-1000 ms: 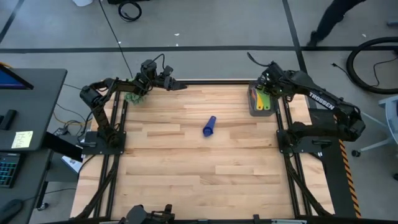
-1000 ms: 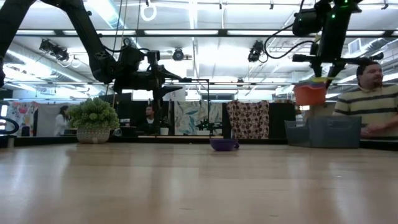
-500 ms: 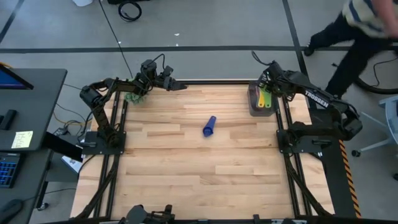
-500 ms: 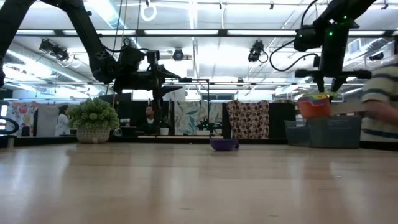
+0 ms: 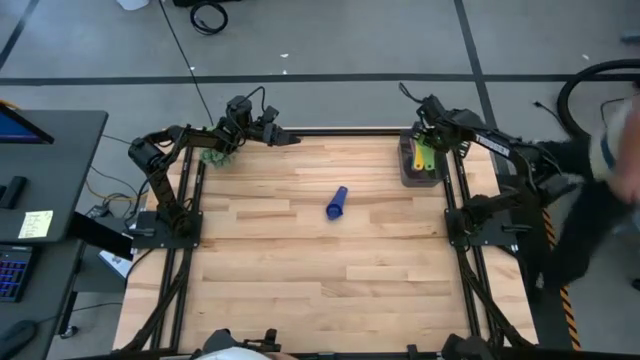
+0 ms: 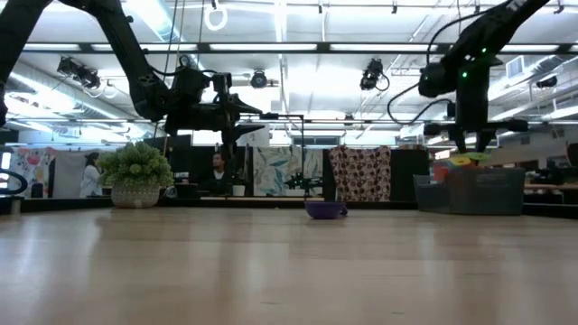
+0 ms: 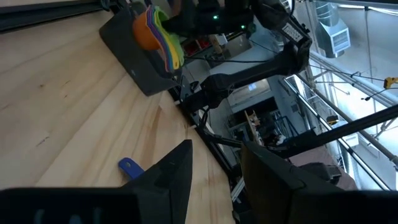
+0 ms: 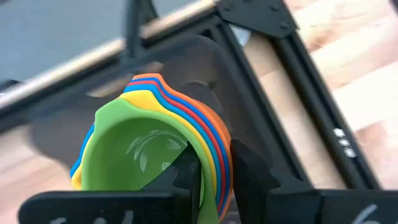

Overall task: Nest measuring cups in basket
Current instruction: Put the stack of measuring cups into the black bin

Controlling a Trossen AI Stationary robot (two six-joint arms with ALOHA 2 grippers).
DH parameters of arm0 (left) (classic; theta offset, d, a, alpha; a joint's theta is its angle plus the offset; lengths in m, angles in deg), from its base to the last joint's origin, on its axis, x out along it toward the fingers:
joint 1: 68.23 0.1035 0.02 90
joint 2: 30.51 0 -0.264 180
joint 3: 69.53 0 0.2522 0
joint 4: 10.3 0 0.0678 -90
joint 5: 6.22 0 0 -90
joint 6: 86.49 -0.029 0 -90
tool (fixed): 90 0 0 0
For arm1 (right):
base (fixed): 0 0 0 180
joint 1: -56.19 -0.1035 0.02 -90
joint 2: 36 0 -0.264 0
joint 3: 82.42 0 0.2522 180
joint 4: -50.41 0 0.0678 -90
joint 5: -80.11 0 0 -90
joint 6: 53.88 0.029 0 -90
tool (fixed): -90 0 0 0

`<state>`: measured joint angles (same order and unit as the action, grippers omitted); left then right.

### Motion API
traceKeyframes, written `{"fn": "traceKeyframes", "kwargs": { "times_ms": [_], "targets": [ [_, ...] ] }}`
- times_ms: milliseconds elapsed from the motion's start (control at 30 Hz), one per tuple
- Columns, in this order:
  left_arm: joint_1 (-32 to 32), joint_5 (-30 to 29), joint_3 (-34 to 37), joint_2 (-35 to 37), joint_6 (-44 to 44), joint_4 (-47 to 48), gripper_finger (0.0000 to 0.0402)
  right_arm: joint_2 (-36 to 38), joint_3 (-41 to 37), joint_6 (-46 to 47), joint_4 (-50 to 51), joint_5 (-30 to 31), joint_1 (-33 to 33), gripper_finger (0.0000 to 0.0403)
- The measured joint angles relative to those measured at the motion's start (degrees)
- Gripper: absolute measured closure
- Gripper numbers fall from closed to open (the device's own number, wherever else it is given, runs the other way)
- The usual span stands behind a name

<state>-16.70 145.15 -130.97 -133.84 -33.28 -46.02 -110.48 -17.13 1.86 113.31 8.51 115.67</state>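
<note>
Table: I am looking at a pale wood plank table (image 5: 300, 260), most of its middle and near half lying bare.
Room: I am seeing a polished floor behind the far edge, ceiling strip lights, patterned cloths hanging, and a person (image 5: 590, 200) blurring past the right frame.
Basket: the dark grey basket (image 5: 409, 172) is sitting at the far right corner, just beside the right arm's frame.
Cups: the nested stack of cups (image 8: 155, 155), green innermost with yellow, blue, red and orange rims around it, is hanging over the basket.
Right gripper: I am watching the right gripper (image 8: 212, 171) pinching the stack's rim, one finger inside the green bowl, one outside.
Loose cup: a dark blue cup (image 5: 337, 203) is sitting upright near the table's middle, well apart from the basket.
Left gripper: the left gripper (image 5: 285, 137) is hovering over the far edge near the left corner, jaws spread, holding nothing.
Plant: a fuzzy green plant (image 6: 135, 171) is sitting at the far left corner.
</note>
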Motion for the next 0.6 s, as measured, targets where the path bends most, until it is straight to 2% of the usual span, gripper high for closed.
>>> {"fn": "traceKeyframes", "kwargs": {
  "times_ms": [600],
  "targets": [
    [0.07, -0.03, 0.0, 0.0, 0.15, 0.04, 0.026, -7.59, -1.54, 1.81, -0.81, -1.42, 0.36, 0.033]
  ]
}}
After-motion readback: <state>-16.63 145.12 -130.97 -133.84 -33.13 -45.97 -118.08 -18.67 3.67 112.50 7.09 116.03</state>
